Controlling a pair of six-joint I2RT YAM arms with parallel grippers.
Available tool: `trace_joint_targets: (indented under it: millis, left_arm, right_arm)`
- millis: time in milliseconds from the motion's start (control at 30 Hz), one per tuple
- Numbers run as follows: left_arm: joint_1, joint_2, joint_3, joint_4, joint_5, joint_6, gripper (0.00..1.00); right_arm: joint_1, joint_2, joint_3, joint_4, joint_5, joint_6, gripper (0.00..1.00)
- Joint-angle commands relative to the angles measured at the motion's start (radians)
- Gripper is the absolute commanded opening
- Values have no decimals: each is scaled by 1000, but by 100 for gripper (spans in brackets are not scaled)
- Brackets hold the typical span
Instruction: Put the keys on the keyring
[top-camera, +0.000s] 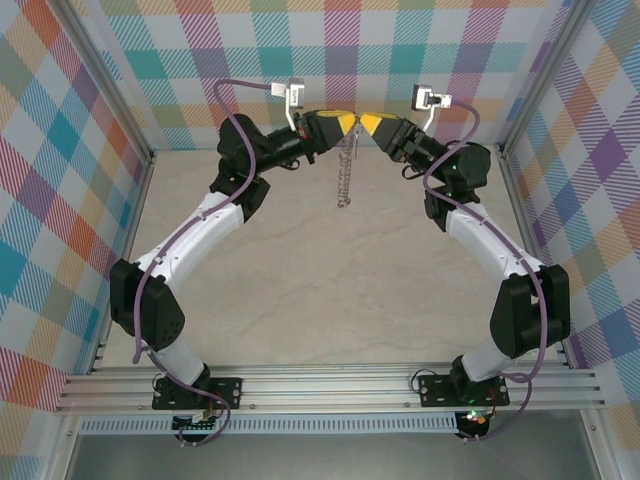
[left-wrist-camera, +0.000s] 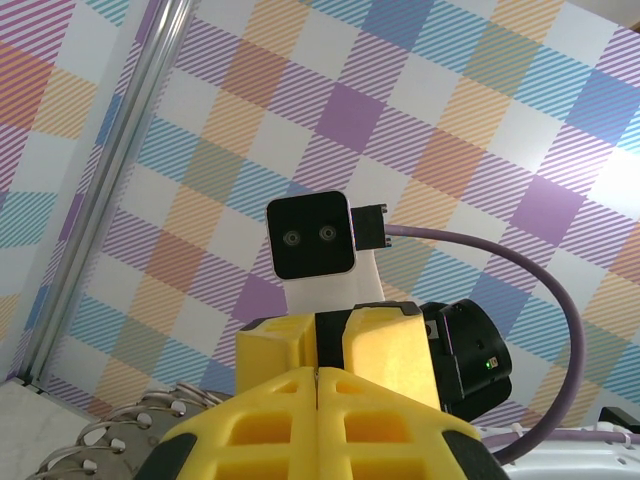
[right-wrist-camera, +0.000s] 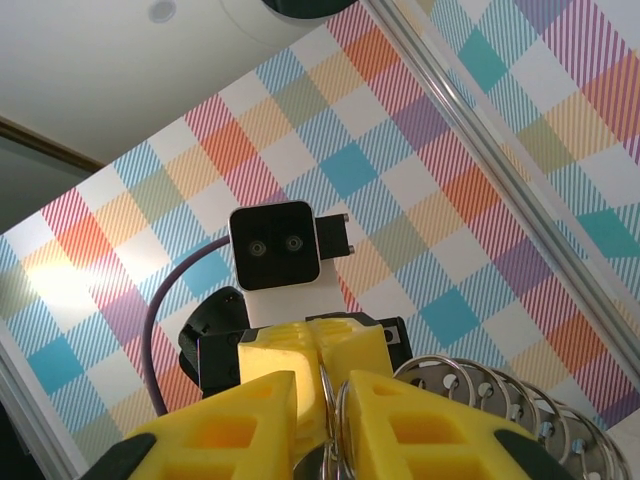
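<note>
Both arms are raised at the back of the table, fingertips almost touching. The keyring (top-camera: 346, 170) hangs from them as a dangling string of silvery wire loops. My left gripper (top-camera: 350, 122) (left-wrist-camera: 317, 372) is shut, with a thin wire of the keyring pinched in its seam. More loops (left-wrist-camera: 125, 430) fan out to its lower left. My right gripper (top-camera: 366, 123) (right-wrist-camera: 322, 385) faces it with its jaws narrowly apart around two wire loops (right-wrist-camera: 338, 410). A small gap remains beside its left finger. Further loops (right-wrist-camera: 470, 385) trail off to the right. A slim key hangs just below the fingertips, beside the loops.
Checked walls (top-camera: 340, 60) enclose the table on three sides, close behind both grippers. Aluminium posts (top-camera: 120, 110) stand at the back corners. Bare table surface (top-camera: 330, 290) lies below the hanging loops, and a metal rail (top-camera: 330, 385) runs along the near edge.
</note>
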Motion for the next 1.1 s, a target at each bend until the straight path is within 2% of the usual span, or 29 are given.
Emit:
trace_joint_targets:
  millis: [0,100,267,467,567,667,733,833,967,1067]
  left_arm:
    - [-2,-12,10,60,-3,-2,0]
    - [-3,-14,11,61,0,-2,0]
    - [-3,-14,10,60,-1,-2,0]
    - [-3,-14,8,57,-4,-1,0]
    - [-3,-18,5,50,-4,5,0]
    - [-2,-23,0,44,-5,12,0]
    - [-3,-19,4,43,1,11,0]
    - [-4,-10,9,44,12,5,0]
    - [-7,2,17,49,23,-1,0]
    - [-11,10,18,47,33,-5,0]
  right_arm:
    - [6,-7,4,54,2,18,21]
    - [10,-1,8,48,1,19,22]
    - [18,1,10,32,-5,10,30]
    - [21,-11,-12,15,-1,-6,32]
    - [-2,-48,-46,-31,17,-39,41]
    - [-76,-117,-117,-57,60,-46,50]
    - [-114,-156,-142,-76,64,-51,50]
    - [-123,-181,-130,-99,31,-68,44]
    - [-123,-162,-101,-54,-14,-30,36]
    - [-111,-127,-73,-6,-39,15,35]
